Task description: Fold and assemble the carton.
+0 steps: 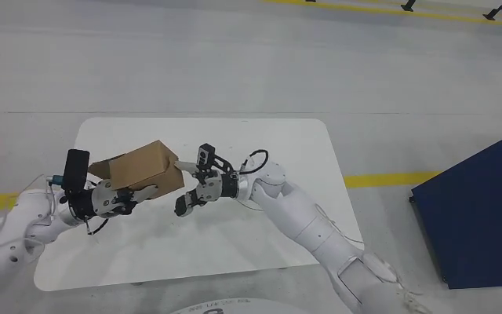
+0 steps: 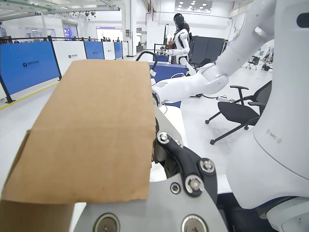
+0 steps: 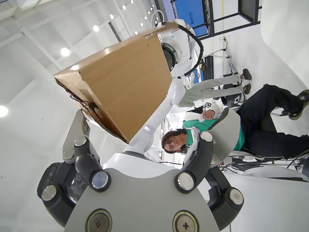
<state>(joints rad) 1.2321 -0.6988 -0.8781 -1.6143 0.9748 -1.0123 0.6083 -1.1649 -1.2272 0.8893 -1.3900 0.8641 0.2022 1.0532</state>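
One carton [image 1: 140, 166], one table [image 1: 274, 157], two grippers: left gripper [image 1: 128, 195], right gripper [image 1: 185, 188].

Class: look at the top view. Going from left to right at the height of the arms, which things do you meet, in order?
Black wrist camera on the left arm → carton → right gripper, open → dark blue panel on the floor.

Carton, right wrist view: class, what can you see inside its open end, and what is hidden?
The carton has its open end facing the camera: tucked inner flaps and a dark gap show inside. Anything deeper is covered by those flaps and the walls.
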